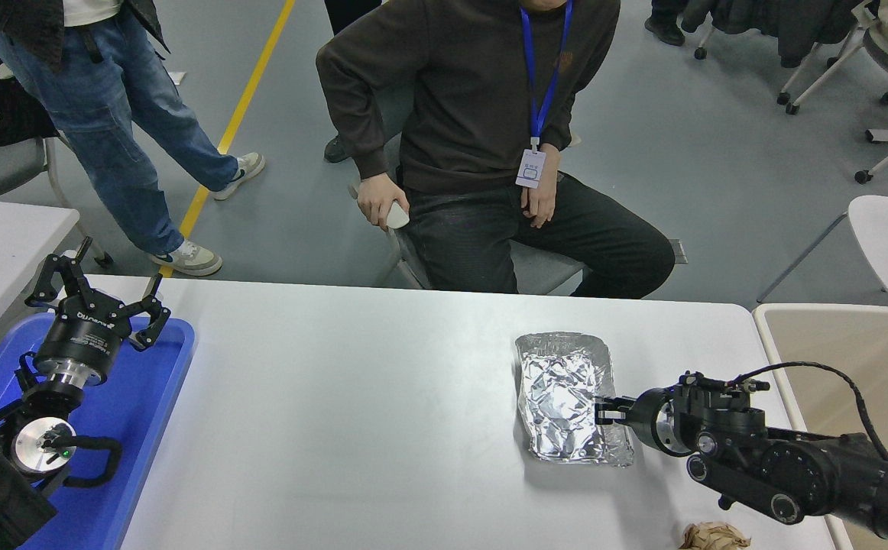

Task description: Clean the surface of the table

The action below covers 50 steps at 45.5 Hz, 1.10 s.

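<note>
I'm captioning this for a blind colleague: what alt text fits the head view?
A crumpled silver foil packet lies on the white table surface, the black right gripper at the packet's right edge. The left gripper is parked open over a blue plastic tray; a seated person faces the table.
</note>
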### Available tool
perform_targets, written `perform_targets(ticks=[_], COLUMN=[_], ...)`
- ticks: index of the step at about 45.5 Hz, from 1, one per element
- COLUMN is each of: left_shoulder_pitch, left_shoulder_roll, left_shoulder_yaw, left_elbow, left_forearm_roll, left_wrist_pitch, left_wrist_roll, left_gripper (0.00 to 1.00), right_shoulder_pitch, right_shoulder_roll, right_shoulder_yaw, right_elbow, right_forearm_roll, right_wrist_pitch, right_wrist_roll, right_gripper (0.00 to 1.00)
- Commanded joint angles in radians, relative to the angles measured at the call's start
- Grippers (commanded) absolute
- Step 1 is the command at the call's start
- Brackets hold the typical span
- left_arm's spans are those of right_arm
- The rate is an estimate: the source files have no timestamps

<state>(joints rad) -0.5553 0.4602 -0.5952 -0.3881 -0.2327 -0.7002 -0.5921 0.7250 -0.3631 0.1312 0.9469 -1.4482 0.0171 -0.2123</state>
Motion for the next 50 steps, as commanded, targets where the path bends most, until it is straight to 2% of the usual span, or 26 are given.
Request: perform_targets(ticks=[1,24,38,50], left_shoulder_pitch=[0.000,0.000,0.000,0.000], left_shoulder_roll=[0.000,0.000,0.000,0.000], left_shoulder_yaw=[0.000,0.000,0.000,0.000], left_elbow=[0.000,0.000,0.000,0.000], left_forearm_roll=[0.000,0.000,0.000,0.000], left_wrist_pitch=[-0.001,0.001,-0.001,-0.001], left_wrist_roll=[0.000,0.000,0.000,0.000], left_gripper=[1.00,1.00,1.00,1.00], right_shoulder_pitch=[0.001,0.024,0.097,0.182], right_shoulder_roll=[0.001,-0.007,-0.181,-0.330], right_shoulder_yaw=[-0.004,-0.001,-0.001,-0.001], right_elbow=[0.001,0.035,0.279,0.466], right_forearm_roll=[0.000,0.006,0.015,0.112], right_wrist_pitch=[-0.002,0.006,0.066,0.116], right_wrist_roll=[0.008,0.044,0.042,0.044], right_gripper=[0.00,0.00,0.00,0.00])
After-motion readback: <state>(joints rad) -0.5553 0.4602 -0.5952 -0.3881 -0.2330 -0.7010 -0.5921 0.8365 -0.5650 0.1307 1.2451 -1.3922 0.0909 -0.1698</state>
